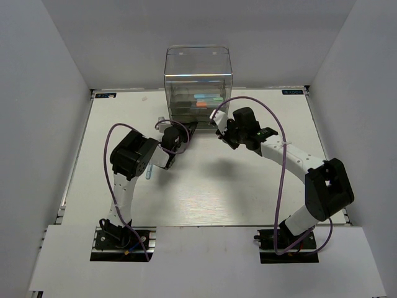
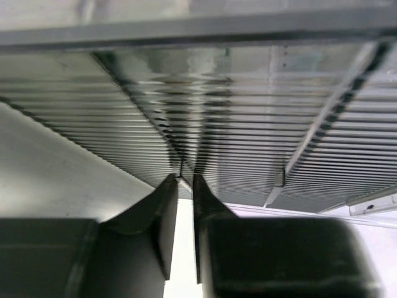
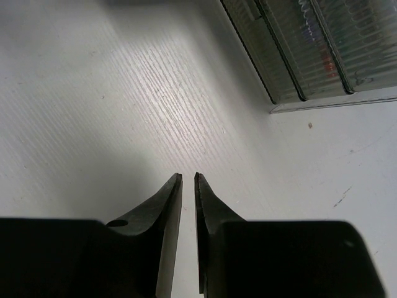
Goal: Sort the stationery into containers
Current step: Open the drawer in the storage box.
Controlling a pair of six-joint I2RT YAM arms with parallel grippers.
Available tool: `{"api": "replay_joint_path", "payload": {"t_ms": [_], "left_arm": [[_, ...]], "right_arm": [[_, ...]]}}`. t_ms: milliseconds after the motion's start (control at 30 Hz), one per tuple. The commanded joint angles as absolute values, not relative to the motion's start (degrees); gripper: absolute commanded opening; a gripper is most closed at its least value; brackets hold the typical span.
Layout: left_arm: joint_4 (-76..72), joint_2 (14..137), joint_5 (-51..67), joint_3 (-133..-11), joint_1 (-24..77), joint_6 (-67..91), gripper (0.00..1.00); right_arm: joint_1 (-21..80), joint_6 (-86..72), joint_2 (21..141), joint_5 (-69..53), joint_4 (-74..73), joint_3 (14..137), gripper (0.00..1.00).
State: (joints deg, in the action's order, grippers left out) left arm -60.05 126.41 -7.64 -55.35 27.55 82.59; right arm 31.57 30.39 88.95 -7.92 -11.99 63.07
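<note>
The clear organiser (image 1: 198, 81) stands at the back centre of the table. Through its wall I see a light-blue marker (image 1: 200, 98) and an orange-tipped one (image 1: 214, 99) lying in its drawers. My left gripper (image 1: 188, 129) is at the organiser's lower left front. In the left wrist view its jaws (image 2: 184, 177) stand almost together, tips against the ribbed drawer front (image 2: 248, 124), with a small pale tab of the drawer seen between them. My right gripper (image 1: 218, 121) is just right of the front, low over bare table. Its jaws (image 3: 188, 176) are nearly closed and empty, with the organiser's base (image 3: 310, 56) at the upper right.
A light-blue marker (image 1: 149, 174) lies on the table, partly under my left arm. A small grey piece (image 1: 160, 119) lies left of the organiser. White walls enclose the table on three sides. Purple cables loop over both arms.
</note>
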Motion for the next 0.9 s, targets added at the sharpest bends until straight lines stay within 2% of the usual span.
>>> {"api": "replay_joint_path", "payload": {"t_ms": [0,200,600,700,800,833,867], "left_arm": [[-61.87,126.83,-9.32,-57.04,27.86,82.62,0.22],[-62.66,126.30,-8.79,-55.90,27.86,82.62,0.11],[-63.46,118.22,-5.27,-44.04,30.14,82.00,0.06],[-62.15,116.03,-5.88,-41.49,30.67,82.00,0.06],[-61.44,115.49,-5.89,-40.96,30.67,82.00,0.16],[-60.65,115.49,-5.19,-40.96,30.67,82.00,0.22],[-59.34,115.49,-4.32,-41.65,30.67,82.00,0.42]], "right_arm": [[31.20,29.79,86.66,-8.96,-10.63,62.75,0.20],[31.29,30.06,86.75,-8.96,-10.63,63.01,0.20],[31.20,29.80,87.71,-8.96,-10.11,64.51,0.26],[31.11,29.88,87.89,-8.96,-10.28,64.86,0.31],[31.29,29.97,88.16,-8.97,-10.55,65.39,0.38],[31.20,29.88,88.33,-8.96,-10.46,65.56,0.39],[31.20,29.88,88.33,-8.88,-10.81,65.65,0.41]]}}
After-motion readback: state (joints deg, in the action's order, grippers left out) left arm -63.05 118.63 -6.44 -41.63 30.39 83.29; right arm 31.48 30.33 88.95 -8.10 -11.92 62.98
